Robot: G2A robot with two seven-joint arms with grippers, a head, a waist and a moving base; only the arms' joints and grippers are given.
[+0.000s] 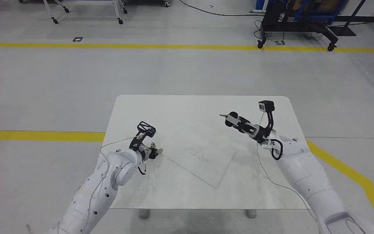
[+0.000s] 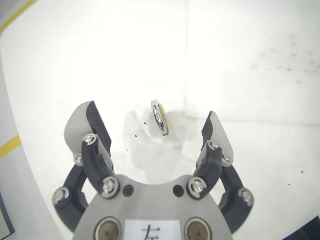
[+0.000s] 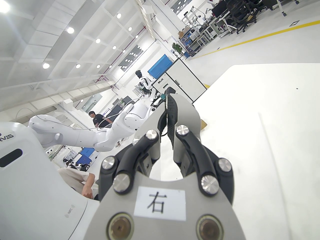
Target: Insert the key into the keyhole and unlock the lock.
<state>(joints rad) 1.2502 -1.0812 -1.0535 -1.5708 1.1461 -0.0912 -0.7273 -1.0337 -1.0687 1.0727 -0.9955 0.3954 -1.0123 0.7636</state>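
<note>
Inspection, left side first. Left gripper (image 2: pixel 150 111) found spread wide, grasping nothing. Set around lock (image 2: pixel 159 121), one ribbed pad (image 2: pixel 98 123) to each side, both clear of it with open gaps. Lock standing on edge on table (image 1: pixel 175 111), slightly tilted, touched by nothing but the tabletop. Brass body, chrome face turned toward one pad; dark markings on that face too small to make out. Just beside lock, corner of clear sheet (image 1: pixel 198 153). Well apart from lock, toward robot's right, right gripper (image 3: pixel 166 100): clenched tight, pads pressed together on key (image 1: pixel 223 116). Short pale end of key seen past the tips, pointing toward lock's side of table. Key and lock not in contact.
</note>
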